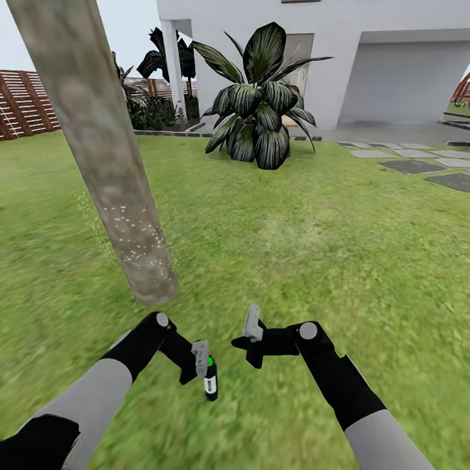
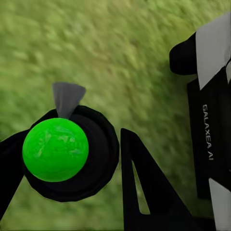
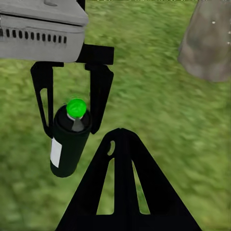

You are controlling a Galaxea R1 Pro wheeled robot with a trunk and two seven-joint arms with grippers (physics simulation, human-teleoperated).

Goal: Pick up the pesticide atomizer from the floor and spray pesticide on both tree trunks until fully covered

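Observation:
The pesticide atomizer is a slim dark bottle with a pale label; its round top shows bright green. My left gripper is shut on it and holds it upright just above the grass, as the right wrist view also shows. The right gripper hovers close beside it, its fingers pressed together with nothing between them. A thick mottled grey-tan tree trunk rises just ahead on the left, leaning slightly. Fine white specks dot its lower part. The trunk's base also appears in the right wrist view.
Green lawn stretches all around. A large dark-leaved plant stands ahead before a white house. Grey paving slabs lie at the far right, and a brown slat fence at the far left.

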